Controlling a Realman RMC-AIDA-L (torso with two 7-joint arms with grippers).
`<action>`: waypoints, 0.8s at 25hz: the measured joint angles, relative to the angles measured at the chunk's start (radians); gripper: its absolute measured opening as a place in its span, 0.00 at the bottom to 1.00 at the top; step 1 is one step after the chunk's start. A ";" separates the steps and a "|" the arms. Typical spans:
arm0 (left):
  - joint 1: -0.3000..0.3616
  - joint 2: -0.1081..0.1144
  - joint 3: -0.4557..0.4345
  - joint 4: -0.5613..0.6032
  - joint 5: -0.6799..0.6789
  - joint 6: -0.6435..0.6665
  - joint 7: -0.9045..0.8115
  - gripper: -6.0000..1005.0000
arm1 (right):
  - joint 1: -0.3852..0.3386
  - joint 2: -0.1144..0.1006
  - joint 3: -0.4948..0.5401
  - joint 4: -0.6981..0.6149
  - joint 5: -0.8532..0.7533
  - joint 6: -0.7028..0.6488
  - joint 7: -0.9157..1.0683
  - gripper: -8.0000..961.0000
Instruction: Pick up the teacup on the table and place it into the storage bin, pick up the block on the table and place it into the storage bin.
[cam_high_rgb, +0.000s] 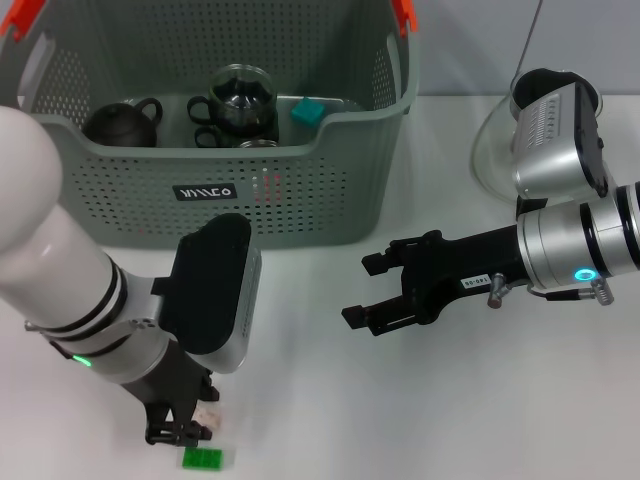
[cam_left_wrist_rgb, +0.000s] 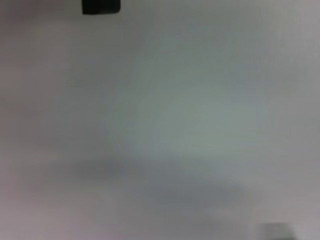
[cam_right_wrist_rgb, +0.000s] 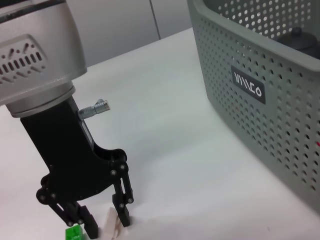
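The grey-green storage bin (cam_high_rgb: 300, 205) stands at the back of the table, and its labelled wall (cam_right_wrist_rgb: 260, 115) also shows in the right wrist view. Inside it lie a dark teacup (cam_high_rgb: 206, 108) and a teal block (cam_high_rgb: 307, 111). Near the front edge my left gripper (cam_high_rgb: 180, 432) (cam_right_wrist_rgb: 102, 222) is down at the table, open, its fingers on either side of a small crumpled piece of white paper (cam_right_wrist_rgb: 111, 225) (cam_high_rgb: 208, 418). A green block (cam_high_rgb: 202, 458) (cam_right_wrist_rgb: 74, 233) lies just beside it. My right gripper (cam_high_rgb: 360, 290) hovers open and holds nothing over the middle right of the table.
The bin also holds a dark teapot (cam_high_rgb: 122, 122) and a glass teapot (cam_high_rgb: 243, 95). A clear round dish (cam_high_rgb: 492, 150) sits at the back right, behind my right arm. The left wrist view shows only blurred white table.
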 joint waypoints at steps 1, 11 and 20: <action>0.000 0.000 0.000 0.000 0.000 -0.001 0.000 0.38 | 0.000 0.000 0.000 0.000 0.000 0.000 0.000 0.92; -0.001 -0.001 -0.001 0.011 -0.001 -0.004 -0.003 0.22 | 0.001 0.000 0.001 0.000 0.000 0.000 0.000 0.92; 0.020 -0.001 -0.114 0.125 -0.137 0.027 -0.057 0.17 | 0.001 -0.001 0.001 0.000 -0.002 0.002 0.000 0.92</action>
